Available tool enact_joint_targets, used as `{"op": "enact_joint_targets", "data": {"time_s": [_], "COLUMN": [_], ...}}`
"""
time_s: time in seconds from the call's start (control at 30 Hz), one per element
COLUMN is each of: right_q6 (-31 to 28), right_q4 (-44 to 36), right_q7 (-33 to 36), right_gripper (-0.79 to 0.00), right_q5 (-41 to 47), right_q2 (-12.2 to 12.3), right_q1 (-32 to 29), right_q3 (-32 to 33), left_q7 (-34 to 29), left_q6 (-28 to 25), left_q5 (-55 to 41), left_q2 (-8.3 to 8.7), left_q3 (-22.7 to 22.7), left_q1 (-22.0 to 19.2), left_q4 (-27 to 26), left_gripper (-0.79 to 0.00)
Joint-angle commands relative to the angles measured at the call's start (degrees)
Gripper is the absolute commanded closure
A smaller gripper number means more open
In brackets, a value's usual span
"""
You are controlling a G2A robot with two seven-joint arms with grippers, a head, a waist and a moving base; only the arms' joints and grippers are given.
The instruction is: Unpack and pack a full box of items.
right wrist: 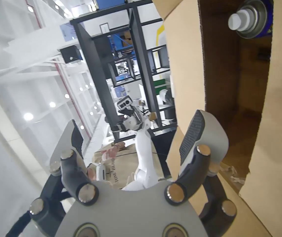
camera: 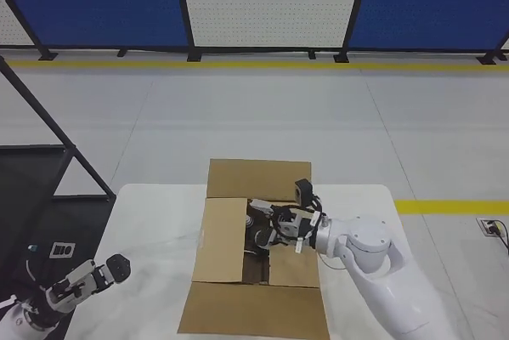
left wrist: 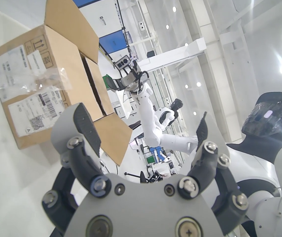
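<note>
1. The box (camera: pixel 224 242) is sitting open near the middle of the white table (camera: pixel 152 238), with its flaps opened out
2. Its outer side wall is carrying printed labels, and a piece of clear plastic film (left wrist: pixel 44 75) is lying against that wall
3. Deep inside the box, by a corner, a spray can (right wrist: pixel 251 18) with a white cap is sitting with its top turned toward the right wrist camera, and crumpled paper (right wrist: pixel 230 173) is lying on the box's floor
4. The right gripper (right wrist: pixel 136 124) is hanging at the box's opening, between the side flaps in the top view (camera: pixel 267 231). Its fingers are spread apart with nothing between them, and one finger pad (right wrist: pixel 190 134) is showing just in front of a flap's edge
5. The left gripper (left wrist: pixel 143 112) is sitting by the table's left edge in the top view (camera: pixel 118 268), well apart from the box. It is facing the labelled wall, and its fingers are also spread apart, gripping nothing
6. A black metal rack (camera: pixel 33 127) is standing beside the table on the robot's left. Blue partition panels (camera: pixel 101 21) are lining the far side of the floor behind a yellow floor line (camera: pixel 262 64)
</note>
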Motion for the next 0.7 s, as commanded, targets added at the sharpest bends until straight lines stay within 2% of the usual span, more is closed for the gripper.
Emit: {"op": "enact_joint_targets", "data": {"time_s": [0.0,0.17,0.33,0.5,0.67], "right_q6": [0.41,-0.66,-3.36,-4.58,-5.78], "right_q4": [0.47,1.56,3.99,5.26,5.64], "right_q7": [0.07,1.39,2.79,3.11,1.67], "right_gripper": [-0.785,-0.785,-0.785,-0.785,-0.785], "right_q5": [-2.35,-8.54,-11.23,-11.23,-7.24], "right_q2": [-0.13,-0.57,-1.05,-1.68,-2.51], "right_q1": [0.86,3.0,4.58,5.61,5.86], "right_q3": [-1.59,-6.11,-8.55,-9.93,-9.78], "left_q7": [-0.8,-5.88,-6.47,-6.32,-6.16], "left_q6": [-0.44,-2.62,-2.17,-2.32,-2.49], "left_q5": [0.4,2.03,2.55,2.5,2.54], "left_q2": [0.09,0.47,0.74,0.88,0.96], "left_q3": [-0.26,-0.92,-1.16,-0.95,-0.11], "left_q1": [-0.38,-1.0,-0.67,-0.44,-0.76], "left_q4": [0.95,2.56,1.83,1.54,1.56], "left_gripper": [-0.785,-0.785,-0.785,-0.785,-0.785]}}
